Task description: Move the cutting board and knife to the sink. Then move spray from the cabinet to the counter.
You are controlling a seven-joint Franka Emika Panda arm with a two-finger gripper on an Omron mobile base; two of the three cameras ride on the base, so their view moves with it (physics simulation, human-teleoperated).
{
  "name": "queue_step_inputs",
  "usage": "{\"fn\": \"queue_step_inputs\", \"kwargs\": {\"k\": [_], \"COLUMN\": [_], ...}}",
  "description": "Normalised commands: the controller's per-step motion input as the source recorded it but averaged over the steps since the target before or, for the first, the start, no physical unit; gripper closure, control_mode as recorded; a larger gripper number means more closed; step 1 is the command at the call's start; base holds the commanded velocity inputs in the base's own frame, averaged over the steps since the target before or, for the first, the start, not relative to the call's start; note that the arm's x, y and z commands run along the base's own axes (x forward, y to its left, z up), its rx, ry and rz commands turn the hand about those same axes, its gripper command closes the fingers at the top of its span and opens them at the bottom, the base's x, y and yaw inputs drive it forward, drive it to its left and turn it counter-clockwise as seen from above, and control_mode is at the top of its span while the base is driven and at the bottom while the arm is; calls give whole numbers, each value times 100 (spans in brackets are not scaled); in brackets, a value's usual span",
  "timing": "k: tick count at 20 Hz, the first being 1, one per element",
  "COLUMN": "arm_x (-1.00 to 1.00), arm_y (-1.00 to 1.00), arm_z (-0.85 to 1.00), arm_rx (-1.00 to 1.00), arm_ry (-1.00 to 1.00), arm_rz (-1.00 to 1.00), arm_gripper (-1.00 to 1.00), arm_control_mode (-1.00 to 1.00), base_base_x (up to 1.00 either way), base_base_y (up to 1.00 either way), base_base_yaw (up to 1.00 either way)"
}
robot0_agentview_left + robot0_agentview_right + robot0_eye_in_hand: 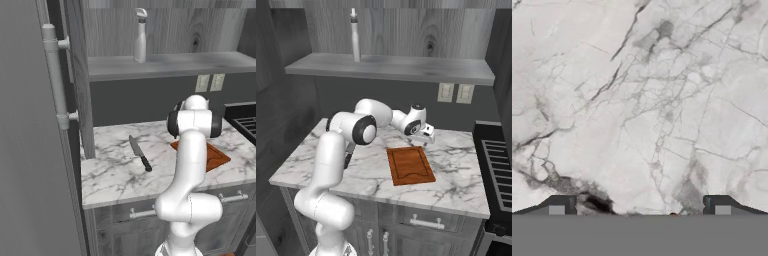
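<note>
The orange-brown cutting board (410, 165) lies flat on the white marble counter (456, 185); in the left base view my arm covers most of the cutting board (218, 158). The knife (140, 152) lies left of it, blade pointing to the back wall. My gripper (427, 137) hovers just past the board's far edge, pointing down, with nothing in it. In the hand view the gripper (641, 206) stands open over bare marble, its fingertips (562, 205) wide apart. The spray (140, 36) stands upright on the cabinet's open shelf (170, 65); it is the spray (355, 37) at the left of the shelf. The sink is out of view.
A black grated stove (498, 160) adjoins the counter on the right. A tall grey panel with a bar handle (55, 75) stands at the left. Two wall outlets (456, 92) sit under the shelf. Drawer fronts with silver handles (427, 222) run below the counter.
</note>
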Motion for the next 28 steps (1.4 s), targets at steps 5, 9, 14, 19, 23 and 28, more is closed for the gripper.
{"fn": "queue_step_inputs", "kwargs": {"k": [5,9,14,19,23,28], "arm_x": [1,0,2,3,2,0], "arm_y": [0,0,-1,-2,-1,0], "arm_z": [-15,-18,-18,-17,-13,-9], "arm_rx": [0,0,0,0,0,0], "arm_ry": [0,0,0,0,0,0], "arm_rz": [0,0,0,0,0,0], "arm_gripper": [-100,-100,-100,-100,-100,-100], "arm_control_mode": [-100,-100,-100,-100,-100,-100], "base_base_x": [0,0,0,0,0,0], "base_base_y": [0,0,0,0,0,0], "base_base_yaw": [0,0,0,0,0,0]}}
